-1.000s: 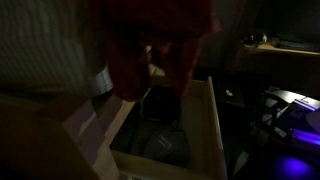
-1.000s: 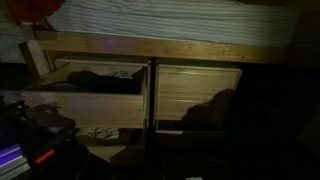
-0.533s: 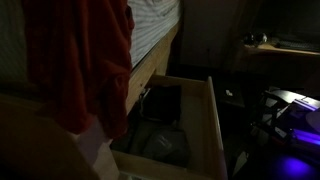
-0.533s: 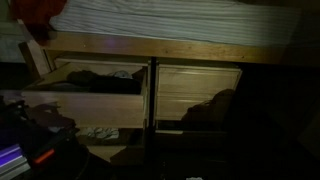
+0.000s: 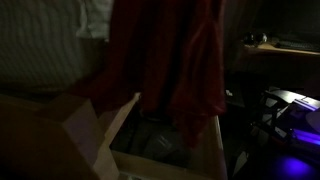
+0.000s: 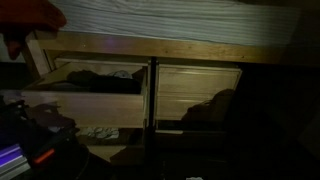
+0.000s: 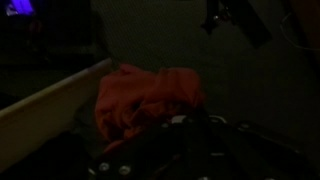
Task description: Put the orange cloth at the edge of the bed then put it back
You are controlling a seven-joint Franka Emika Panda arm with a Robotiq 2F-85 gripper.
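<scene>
Half done at best: orange cloth up at the bed edge, return leg not done

Very dim footage. Bed [image 6: 190,20] with a striped cover fills the top of an exterior view from 11 to 2 o'clock, with the wooden bed frame [image 6: 150,45] right under it. Two drawers are below: left drawer [image 6: 85,108] pulled out at 8 o'clock with dark stuff inside, right drawer [image 6: 195,95] near centre, contents too dark to tell.

Orange cloth [image 6: 30,14] hangs from the gripper at 10 o'clock by the mattress corner, right at the bed's edge, and a bit seems to spill past the frame. In an exterior view the orange cloth [image 5: 170,60] hangs in long folds from 12 down to 4 o'clock, in front of the open drawer [image 5: 220,145]. In the wrist view it is crumpled at centre, just beside a pale wooden edge [image 7: 45,105] at 8 o'clock.

Gripper [image 7: 190,135] is only a black mass at 6 o'clock in the wrist view. The jaws are dark, but they are evidently pinching the cloth.

Progress, judged: the cloth looks to be at or nearly at the edge, so the first half is about reached. The cloth is not released. Putting it back is all left, and the return spot is not evident.

Small purple glow [image 5: 292,160] at 4 o'clock, unrelated.
</scene>
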